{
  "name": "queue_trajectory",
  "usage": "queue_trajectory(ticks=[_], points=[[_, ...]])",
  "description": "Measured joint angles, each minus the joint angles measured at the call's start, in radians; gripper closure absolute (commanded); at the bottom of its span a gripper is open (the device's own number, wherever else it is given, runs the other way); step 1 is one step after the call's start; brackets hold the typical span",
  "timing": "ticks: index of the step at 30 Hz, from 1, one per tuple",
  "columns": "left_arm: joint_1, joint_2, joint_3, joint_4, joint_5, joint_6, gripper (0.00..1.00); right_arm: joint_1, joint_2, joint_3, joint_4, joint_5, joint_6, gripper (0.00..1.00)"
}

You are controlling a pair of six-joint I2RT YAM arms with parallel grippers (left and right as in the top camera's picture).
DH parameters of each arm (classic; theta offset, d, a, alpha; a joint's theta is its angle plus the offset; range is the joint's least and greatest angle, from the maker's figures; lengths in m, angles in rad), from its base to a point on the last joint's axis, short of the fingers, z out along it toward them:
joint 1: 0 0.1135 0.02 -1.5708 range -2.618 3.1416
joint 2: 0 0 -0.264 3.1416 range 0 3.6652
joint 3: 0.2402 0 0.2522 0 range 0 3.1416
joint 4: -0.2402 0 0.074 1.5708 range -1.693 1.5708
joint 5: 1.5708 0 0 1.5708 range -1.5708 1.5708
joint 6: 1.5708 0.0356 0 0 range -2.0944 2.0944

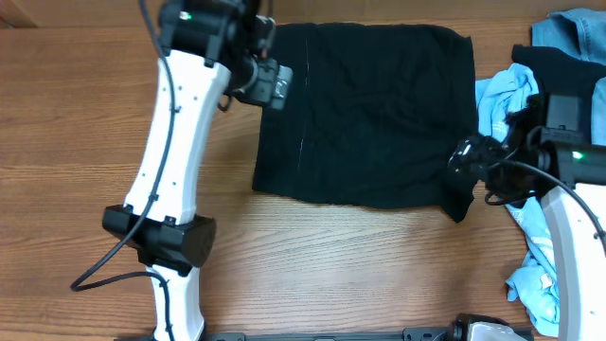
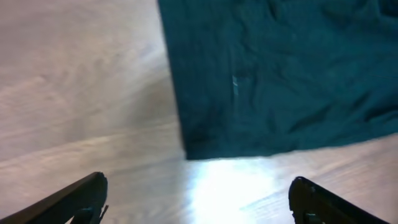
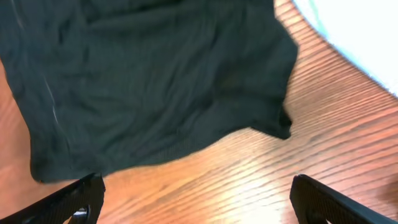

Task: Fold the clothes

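Observation:
A plain black garment point(image 1: 369, 114) lies spread flat in a rough rectangle on the wooden table. It also shows in the left wrist view point(image 2: 280, 74) and the right wrist view point(image 3: 155, 81). My left gripper point(image 1: 276, 85) is open and empty, above the garment's far left edge; its fingers frame bare wood point(image 2: 199, 202). My right gripper point(image 1: 464, 170) is open and empty, at the garment's near right corner; its fingers frame bare wood point(image 3: 196, 199). No white label shows.
A pile of other clothes sits at the right edge: a light blue garment point(image 1: 502, 99), a black one point(image 1: 559, 66) and a denim-blue one point(image 1: 573, 28). More light blue fabric point(image 1: 535, 284) lies under my right arm.

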Motion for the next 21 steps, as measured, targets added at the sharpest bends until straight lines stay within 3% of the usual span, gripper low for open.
queue_trajectory(ticks=[6, 11, 20, 21], points=[[-0.101, -0.002, -0.285, 0.02, -0.016, -0.133, 0.0, 0.02, 0.0, 0.0, -0.009, -0.006, -0.004, 0.0], [-0.1, -0.008, -0.584, 0.218, 0.006, -0.237, 0.03, 0.02, 0.002, 0.0, -0.006, -0.006, -0.005, 0.0], [-0.1, -0.008, -0.963, 0.607, 0.014, -0.314, 0.16, 0.02, 0.008, 0.0, -0.004, -0.006, -0.008, 0.0], [-0.1, -0.008, -0.999, 0.66, 0.014, -0.316, 0.28, 0.02, 0.008, 0.0, -0.003, -0.006, -0.007, 0.0]])
